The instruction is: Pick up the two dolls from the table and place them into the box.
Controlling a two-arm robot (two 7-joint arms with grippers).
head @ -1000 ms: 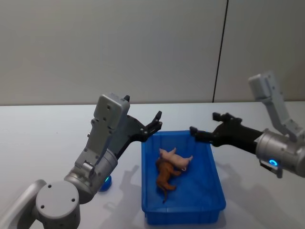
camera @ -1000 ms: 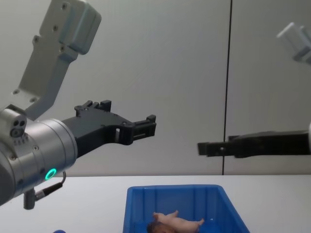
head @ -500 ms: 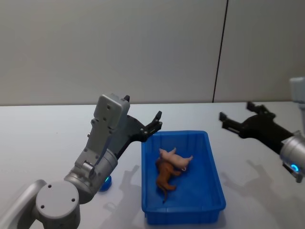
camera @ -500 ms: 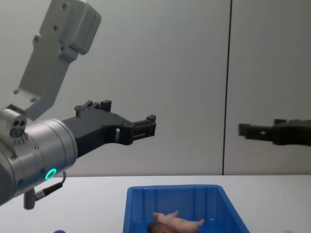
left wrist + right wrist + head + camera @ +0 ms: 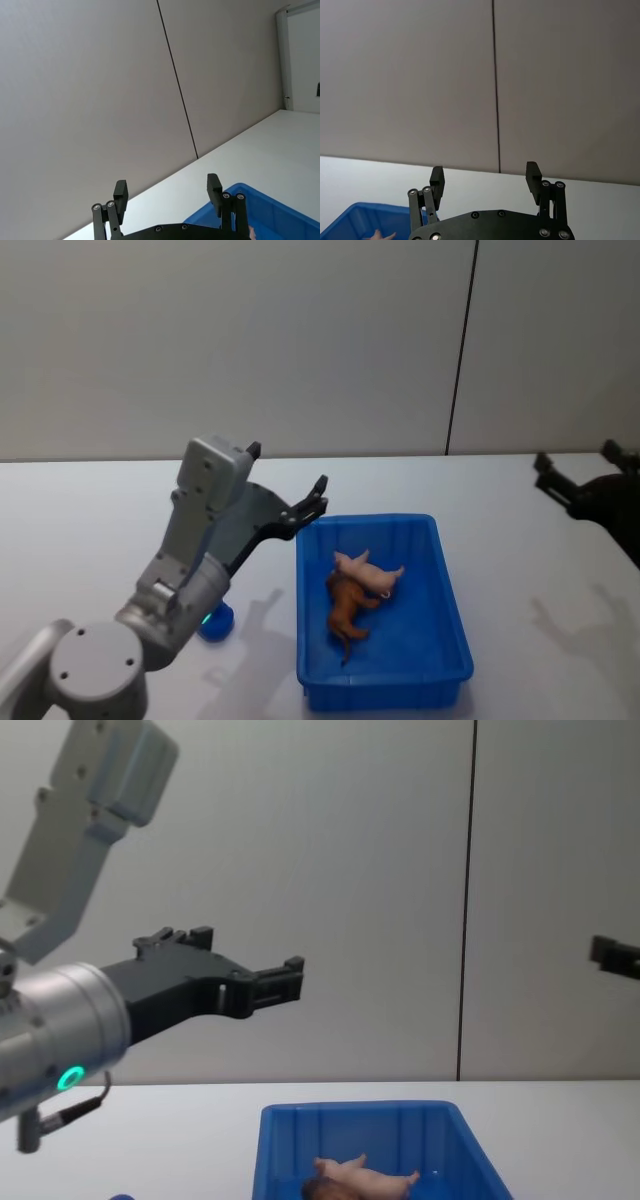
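The left gripper [image 5: 167,187] is holding its jaws spread wide with nothing between them. It is hovering above the far left corner of the box [image 5: 368,521], fingertips pointing toward the back wall. The right gripper [image 5: 577,458] is likewise showing released, empty jaws, and it is hanging in the air well off to the right of the box, much farther from it than the left. Both dolls are lying inside the box, toward its middle, below and to the right of the left jaws, so the left arm is looking like the nearer one for any further reach. The pink doll [image 5: 368,575] is lying on its side, thin legs sticking out and its length running slantwise across the box. The reddish-brown doll [image 5: 345,612] is touching it, partly tucked under it on the near side, with its long axis running roughly along the box's long walls, tail end toward the near wall. The box is sitting on the pale table [image 5: 100,500]. With both toys resting in the box, the placing is appearing done.
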